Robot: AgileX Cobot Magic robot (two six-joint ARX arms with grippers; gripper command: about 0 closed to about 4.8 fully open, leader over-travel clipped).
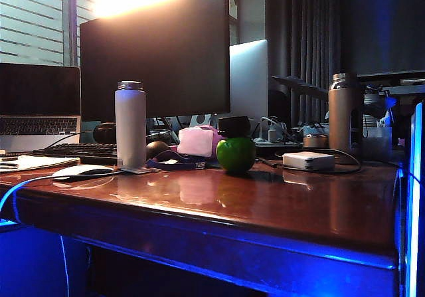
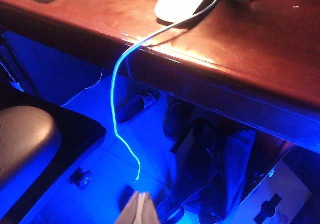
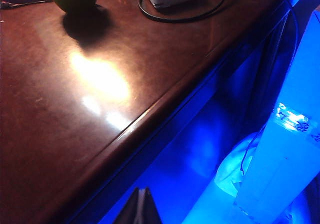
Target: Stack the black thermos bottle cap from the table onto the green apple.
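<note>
On the glossy table [image 1: 279, 197], the squat black thermos bottle cap [image 1: 234, 126] tops the shiny green apple [image 1: 236, 154] beside a pink box [image 1: 195, 141]; left tool [image 2: 139, 209] and right tool [image 3: 140, 206] sit clenched, empty, off its edge.

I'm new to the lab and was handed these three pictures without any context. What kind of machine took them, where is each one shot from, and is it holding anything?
It is a robot with two arms, each ending in a two-finger pincer. The wide picture comes from a fixed camera facing the table. There the black thermos bottle cap already sits on the green apple, with a white bottle and a pink box nearby. The other two pictures come from cameras on the wrists. Both arms are pulled back off the table's front edge: the left pincer over the floor near a white mouse, the right pincer over the floor near the table's right end. Both are shut and hold nothing.
</note>
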